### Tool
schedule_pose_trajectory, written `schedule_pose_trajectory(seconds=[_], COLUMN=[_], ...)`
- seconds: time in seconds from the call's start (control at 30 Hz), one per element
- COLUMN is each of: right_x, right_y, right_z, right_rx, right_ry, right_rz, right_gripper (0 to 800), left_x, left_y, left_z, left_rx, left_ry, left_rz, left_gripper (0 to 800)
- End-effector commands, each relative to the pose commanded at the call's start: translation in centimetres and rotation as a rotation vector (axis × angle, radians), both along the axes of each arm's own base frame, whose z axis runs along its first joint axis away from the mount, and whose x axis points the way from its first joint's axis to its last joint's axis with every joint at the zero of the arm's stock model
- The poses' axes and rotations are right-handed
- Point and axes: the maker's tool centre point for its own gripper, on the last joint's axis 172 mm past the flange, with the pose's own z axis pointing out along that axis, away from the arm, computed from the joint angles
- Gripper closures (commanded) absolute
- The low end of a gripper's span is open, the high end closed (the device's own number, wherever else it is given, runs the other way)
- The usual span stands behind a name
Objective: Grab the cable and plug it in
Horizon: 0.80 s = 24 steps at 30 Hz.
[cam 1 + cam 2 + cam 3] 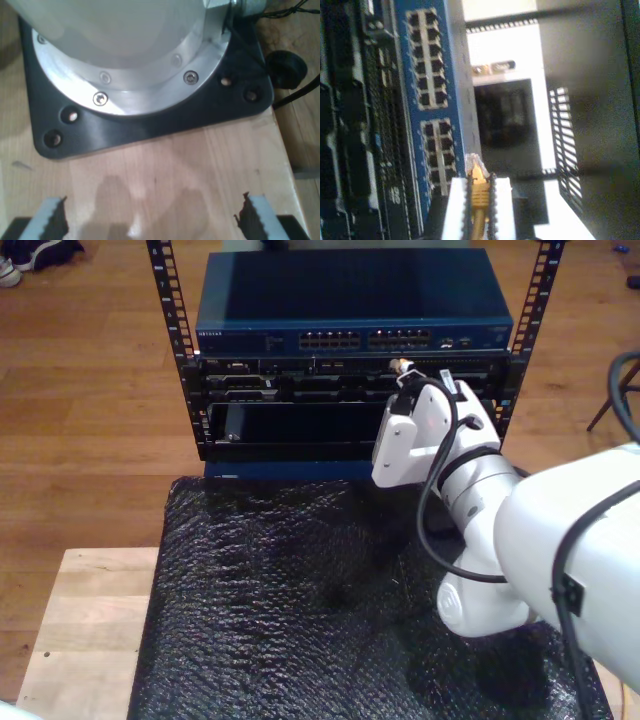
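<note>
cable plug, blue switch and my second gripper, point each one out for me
cable plug (473, 163), second wrist view, on its clear tip.
blue switch (350, 285), exterior view, on its top panel.
my second gripper (479, 192), second wrist view, midway between the fingertips, shut on the cable.

Wooden floor (80, 390); pale wooden tabletop (70, 620)

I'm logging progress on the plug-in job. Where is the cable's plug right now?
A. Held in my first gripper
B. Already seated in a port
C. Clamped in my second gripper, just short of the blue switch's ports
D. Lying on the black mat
C: my second gripper is shut on the cable, its clear plug still outside the blue switch ports.
</note>
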Motion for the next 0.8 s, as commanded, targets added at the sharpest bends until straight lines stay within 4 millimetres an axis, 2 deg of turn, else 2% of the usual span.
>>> schedule_pose_trajectory(seconds=[0.1,0.2,0.3,0.4,0.53,0.67,0.8], right_x=[0.2,-0.2,0.1,0.1,0.4,0.2,0.2], right_y=[-1.4,-0.6,-1.3,0.0,-0.3,-0.5,-1.0], right_z=[0.4,0.3,-0.2,-1.2,-1.4,0.0,0.2], right_rx=[-0.022,-0.024,-0.007,0.001,0.003,-0.046,-0.055], right_ry=[-0.048,-0.048,-0.041,-0.028,-0.031,-0.109,-0.123], right_rz=[-0.058,-0.068,-0.127,-0.134,-0.163,-0.189,-0.214], right_gripper=[800,800,800,800,800,800,800], left_x=[0.0,0.0,0.0,0.0,0.0,0.0,0.0], left_y=[0.0,0.0,0.0,0.0,0.0,0.0,0.0], left_z=[0.0,0.0,0.0,0.0,0.0,0.0,0.0], left_rx=[0.002,0.002,0.002,0.0,0.002,0.002,0.002], left_ry=[0.0,0.0,0.0,0.0,0.0,0.0,0.0], left_rz=[0.0,0.0,0.0,0.0,0.0,0.0,0.0], left_gripper=[0,0,0,0,0,0,0])
